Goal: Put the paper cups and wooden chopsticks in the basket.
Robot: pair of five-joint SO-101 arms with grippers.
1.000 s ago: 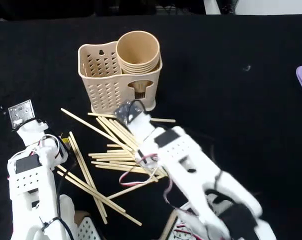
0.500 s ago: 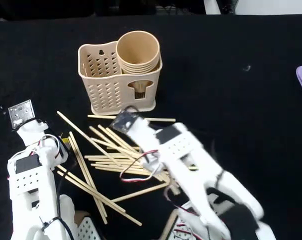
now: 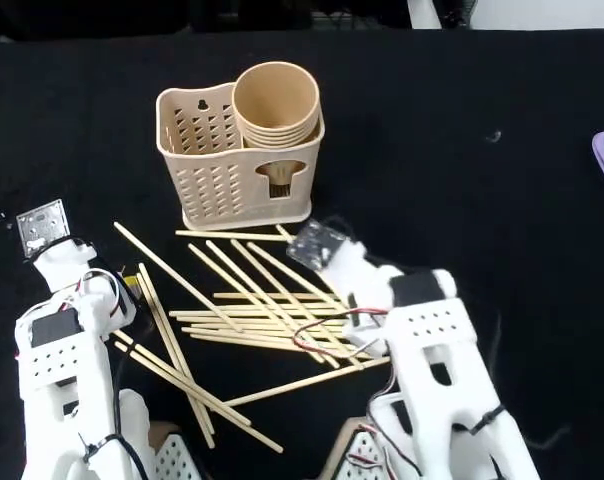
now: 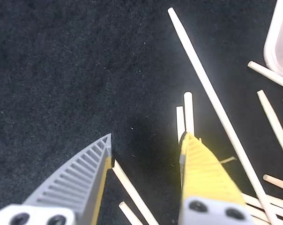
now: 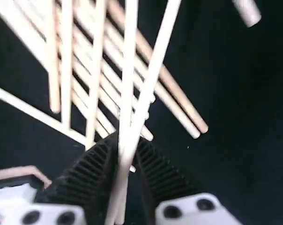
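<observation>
Swung sideways since a second ago, the right claw (image 5: 127, 147) is clamped on 2 wooden chopsticks (image 5: 132, 89), mid-pickup; next it should lift them toward the basket (image 3: 217, 175) ahead of it, left claw (image 4: 147, 137) apart.

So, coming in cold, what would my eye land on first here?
A loose heap of pale wooden chopsticks sprawls across the black table. Behind it stands a beige slotted plastic basket, with a stack of tan paper cups in one of its compartments. The right hand is pinching a couple of the sticks, while the left hand hangs open above the cloth.
</observation>
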